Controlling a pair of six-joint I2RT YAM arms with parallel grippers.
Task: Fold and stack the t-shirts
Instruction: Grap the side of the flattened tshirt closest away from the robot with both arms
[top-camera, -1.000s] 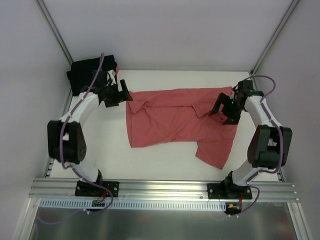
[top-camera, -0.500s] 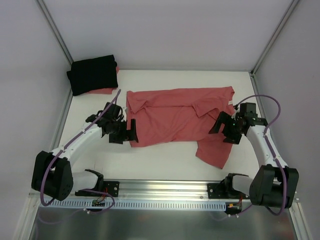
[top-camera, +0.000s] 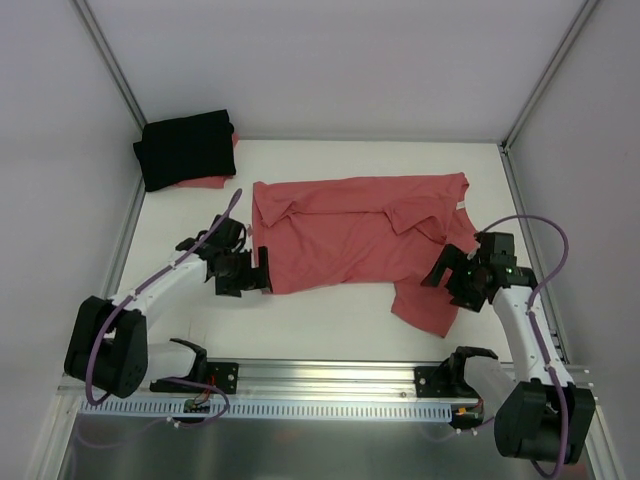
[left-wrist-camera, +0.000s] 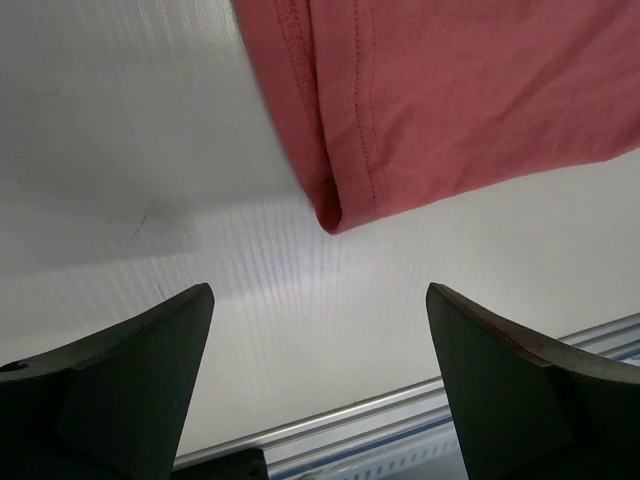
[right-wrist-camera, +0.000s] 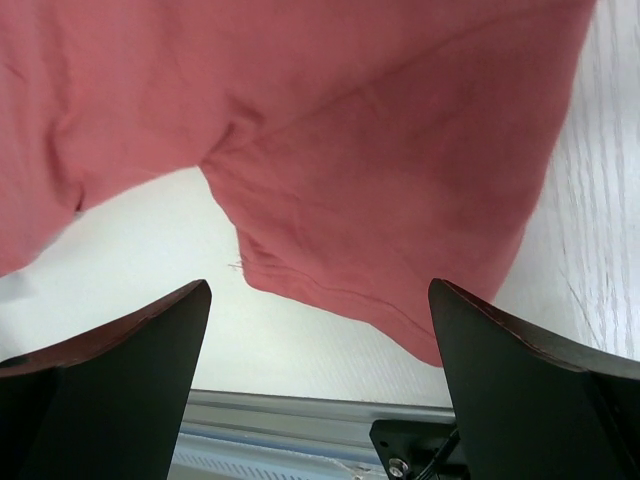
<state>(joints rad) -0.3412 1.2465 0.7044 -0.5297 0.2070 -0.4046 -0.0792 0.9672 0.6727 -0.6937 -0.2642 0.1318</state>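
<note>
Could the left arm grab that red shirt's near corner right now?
Probably yes: the left end effector hangs open just short of a corner of the coral-red t-shirt, with nothing in between.

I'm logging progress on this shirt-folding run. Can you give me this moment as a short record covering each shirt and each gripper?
coral-red t-shirt: lies wrinkled and unevenly spread in the middle of the table, not yet folded
black t-shirt: folded, far-left corner, a red edge showing under it
left gripper: open, empty, at the coral-red t-shirt's near-left corner
right gripper: open, empty, over the near-right sleeve
stacking: coral-red t-shirt not yet on the pile
</note>
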